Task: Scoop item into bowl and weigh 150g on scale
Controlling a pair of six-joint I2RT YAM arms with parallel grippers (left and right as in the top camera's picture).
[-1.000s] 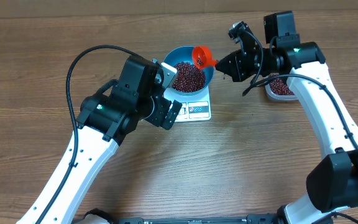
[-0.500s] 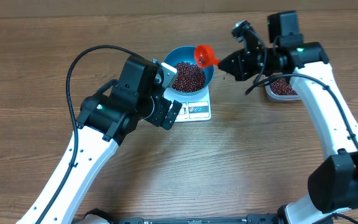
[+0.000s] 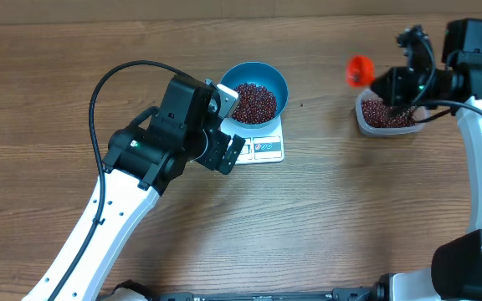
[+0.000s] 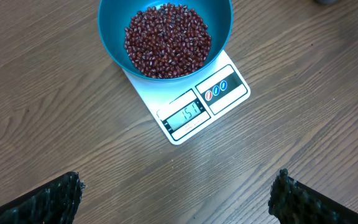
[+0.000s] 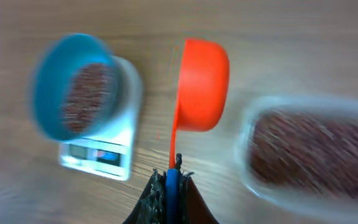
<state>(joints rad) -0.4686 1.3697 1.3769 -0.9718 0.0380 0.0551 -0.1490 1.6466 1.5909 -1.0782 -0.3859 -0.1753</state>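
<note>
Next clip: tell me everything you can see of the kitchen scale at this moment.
The scale is a flat, white, rectangular slab, plastic by its look, lying at an angle on the wooden table. Its near edge carries a small display that seems to read 151. Beside that is a panel with three small round buttons, one red and two blue. The blue bowl of red-brown beans sits on its far part, covering most of the platform. Nothing else touches it.
</note>
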